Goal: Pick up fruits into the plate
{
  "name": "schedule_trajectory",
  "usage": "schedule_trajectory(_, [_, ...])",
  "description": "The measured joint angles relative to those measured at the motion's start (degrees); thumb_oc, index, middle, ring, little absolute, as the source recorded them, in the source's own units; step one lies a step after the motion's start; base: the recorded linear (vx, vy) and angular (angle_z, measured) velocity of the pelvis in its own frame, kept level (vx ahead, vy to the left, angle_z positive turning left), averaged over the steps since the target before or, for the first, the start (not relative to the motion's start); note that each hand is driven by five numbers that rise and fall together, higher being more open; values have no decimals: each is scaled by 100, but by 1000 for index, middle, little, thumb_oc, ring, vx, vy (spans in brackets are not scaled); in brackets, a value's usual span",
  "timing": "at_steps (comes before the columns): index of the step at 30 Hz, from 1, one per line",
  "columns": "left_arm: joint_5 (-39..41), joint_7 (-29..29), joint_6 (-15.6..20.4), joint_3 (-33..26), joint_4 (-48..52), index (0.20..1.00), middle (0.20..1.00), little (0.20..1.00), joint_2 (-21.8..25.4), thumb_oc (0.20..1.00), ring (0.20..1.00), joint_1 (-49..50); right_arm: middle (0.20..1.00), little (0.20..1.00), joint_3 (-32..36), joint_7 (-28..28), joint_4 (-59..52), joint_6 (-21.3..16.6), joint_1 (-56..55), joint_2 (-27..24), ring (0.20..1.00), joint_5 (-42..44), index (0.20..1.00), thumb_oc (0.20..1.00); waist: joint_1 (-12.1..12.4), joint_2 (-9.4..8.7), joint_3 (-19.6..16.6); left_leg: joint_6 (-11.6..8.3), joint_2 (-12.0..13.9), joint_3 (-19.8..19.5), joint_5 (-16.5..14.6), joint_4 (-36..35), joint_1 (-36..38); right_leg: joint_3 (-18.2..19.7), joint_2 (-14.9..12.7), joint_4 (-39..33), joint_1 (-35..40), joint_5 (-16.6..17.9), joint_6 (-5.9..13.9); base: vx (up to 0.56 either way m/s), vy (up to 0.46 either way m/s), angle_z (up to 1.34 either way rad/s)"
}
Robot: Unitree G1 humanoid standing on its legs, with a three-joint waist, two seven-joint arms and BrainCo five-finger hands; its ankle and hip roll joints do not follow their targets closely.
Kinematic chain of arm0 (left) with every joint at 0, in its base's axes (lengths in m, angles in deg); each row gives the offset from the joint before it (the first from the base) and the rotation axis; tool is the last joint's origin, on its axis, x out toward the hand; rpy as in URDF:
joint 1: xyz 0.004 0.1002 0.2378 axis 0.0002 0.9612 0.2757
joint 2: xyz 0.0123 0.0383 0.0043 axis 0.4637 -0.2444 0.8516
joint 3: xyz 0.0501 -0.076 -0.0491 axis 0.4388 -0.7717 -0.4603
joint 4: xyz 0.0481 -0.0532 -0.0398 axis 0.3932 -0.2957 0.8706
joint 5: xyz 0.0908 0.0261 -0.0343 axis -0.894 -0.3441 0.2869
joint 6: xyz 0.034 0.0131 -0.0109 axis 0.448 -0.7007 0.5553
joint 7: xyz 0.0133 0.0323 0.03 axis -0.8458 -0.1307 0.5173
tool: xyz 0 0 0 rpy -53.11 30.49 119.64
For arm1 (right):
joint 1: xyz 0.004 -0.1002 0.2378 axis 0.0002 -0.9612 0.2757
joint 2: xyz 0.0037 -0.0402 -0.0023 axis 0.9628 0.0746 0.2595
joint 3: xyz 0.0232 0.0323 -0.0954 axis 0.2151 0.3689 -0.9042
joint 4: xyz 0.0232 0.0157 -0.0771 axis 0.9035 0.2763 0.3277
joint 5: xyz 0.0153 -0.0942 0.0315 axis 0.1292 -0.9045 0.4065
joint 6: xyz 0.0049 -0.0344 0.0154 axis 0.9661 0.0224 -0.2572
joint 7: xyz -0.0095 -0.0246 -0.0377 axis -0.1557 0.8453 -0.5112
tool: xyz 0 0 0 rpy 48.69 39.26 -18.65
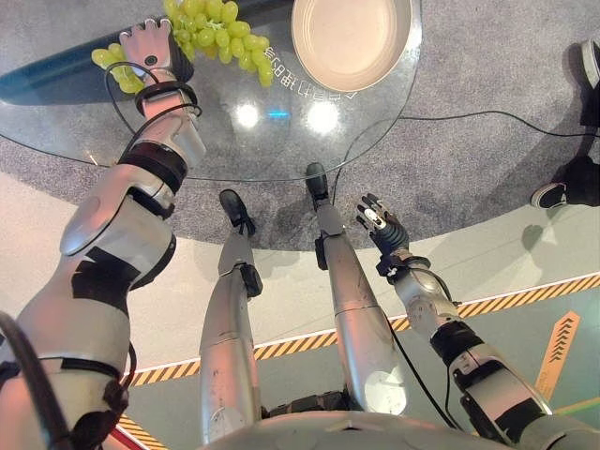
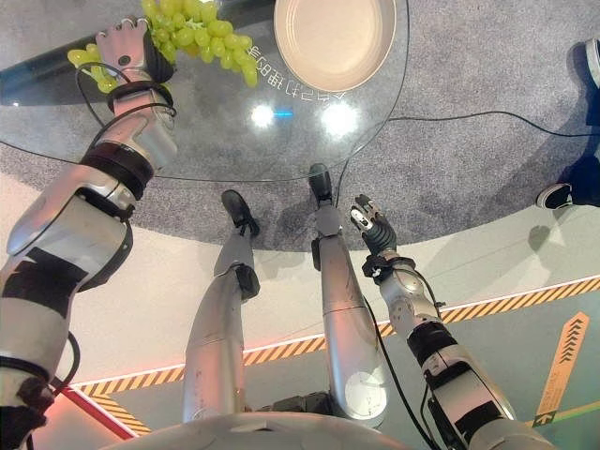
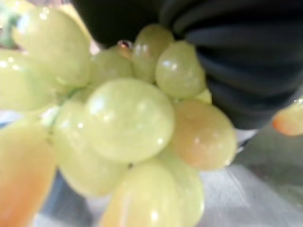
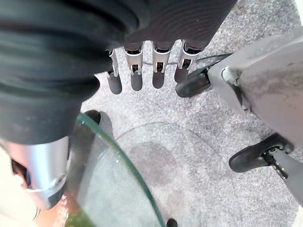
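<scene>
Grapes (image 1: 217, 36) are seen lying on the glass desk (image 1: 234, 141), the bunch's long axis running from the left hand (image 1: 148, 45) toward the plate (image 1: 352, 39). That hand rests upon the bunch's near-left end; whether its fingers are closed on the grapes cannot be told. The right hand (image 1: 377, 221) hangs low, fingers straight.

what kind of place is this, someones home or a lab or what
Probably a lab or demo space, not a home: yellow-black hazard tape marks the painted floor, a grey carpet lies under a round glass table, and a person's shoe stands nearby.
</scene>
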Motion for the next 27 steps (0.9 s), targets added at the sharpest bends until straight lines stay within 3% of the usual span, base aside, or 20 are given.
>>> schedule_trajectory(7, [269, -9, 325, -35, 144, 200, 200, 200, -23, 200, 200, 586, 1000, 1000, -52, -3, -5, -78, -5, 11, 1000, -1, 1000, 1000, 89, 3, 2, -3, 5, -29, -2, -33, 340, -49, -10, -101, 396, 0, 0, -12, 0, 1])
schedule_trajectory(14, [101, -280, 796, -375, 1026, 200, 200, 200, 114, 200, 200, 1702, 1000, 1000, -39, -9, -335, -154, -156, -23, 1000, -125, 1000, 1000, 405, 29, 22, -83, 4, -220, 41, -539, 1750, -342, -39, -580, 1898, 5, -8, -4, -15, 10])
schedule_trajectory(21, [-674, -620, 1359, -520, 1931, 200, 200, 200, 1000, 200, 200, 2216, 1000, 1000, 269, -118, -1088, -56, -443, -122, 1000, -431, 1000, 1000, 596, 50, 55, -96, 61, -449, 246, -1157, 3140, -698, -26, -1231, 3459, 68, -37, 58, -43, 16])
schedule_trajectory(27, [-1192, -821, 1748, -700, 3376, 200, 200, 200, 2088, 200, 200, 2476, 1000, 1000, 971, -276, -1971, 459, -470, -726, 1000, -910, 1000, 1000, 823, 59, 38, -199, 106, -618, 246, -1527, 3797, -926, 29, -1745, 4282, 111, -70, 100, -15, 16])
